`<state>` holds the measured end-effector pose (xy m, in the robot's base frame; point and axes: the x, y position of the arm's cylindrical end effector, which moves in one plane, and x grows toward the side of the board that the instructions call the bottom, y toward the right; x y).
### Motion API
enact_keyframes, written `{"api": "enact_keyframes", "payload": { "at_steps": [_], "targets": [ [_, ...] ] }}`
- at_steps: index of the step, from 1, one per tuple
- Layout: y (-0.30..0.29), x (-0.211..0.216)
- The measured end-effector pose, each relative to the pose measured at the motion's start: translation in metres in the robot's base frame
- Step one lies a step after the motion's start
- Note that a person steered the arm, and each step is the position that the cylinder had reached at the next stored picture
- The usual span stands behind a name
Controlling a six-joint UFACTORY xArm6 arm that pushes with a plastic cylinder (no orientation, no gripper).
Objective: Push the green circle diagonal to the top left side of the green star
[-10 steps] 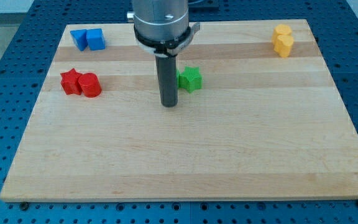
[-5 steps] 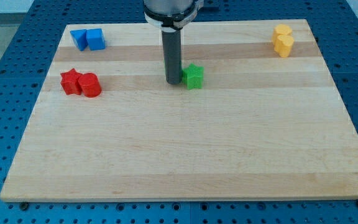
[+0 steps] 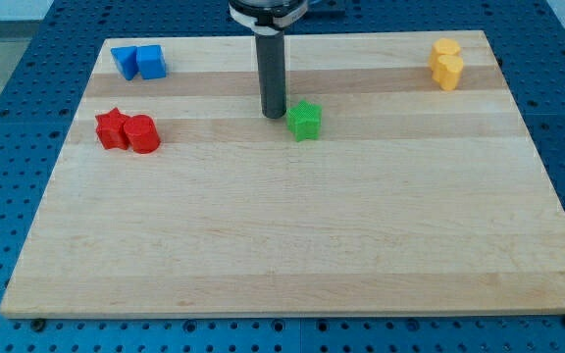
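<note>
The green star point(image 3: 304, 121) sits on the wooden board point(image 3: 292, 235) a little above its middle. My tip point(image 3: 271, 117) stands just to the view's left of the star, with a small gap or a light touch; I cannot tell which. No green circle shows anywhere in the view; the rod covers the spot right behind it, left and above the star.
Two blue blocks point(image 3: 137, 62) sit together at the top left. A red star point(image 3: 112, 128) and a red cylinder point(image 3: 143, 134) touch at the left. Two yellow blocks point(image 3: 446, 64) sit at the top right.
My tip has moved from below and left of the green star towards the view's top, ending beside the star's left edge. A green shape seen left of the star earlier no longer shows.
</note>
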<state>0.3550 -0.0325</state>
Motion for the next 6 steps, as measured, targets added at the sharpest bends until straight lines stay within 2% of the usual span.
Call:
{"api": "enact_keyframes", "payload": {
  "at_steps": [2,6],
  "targets": [
    [-0.031,-0.006],
    [-0.035,-0.011]
  ]
}}
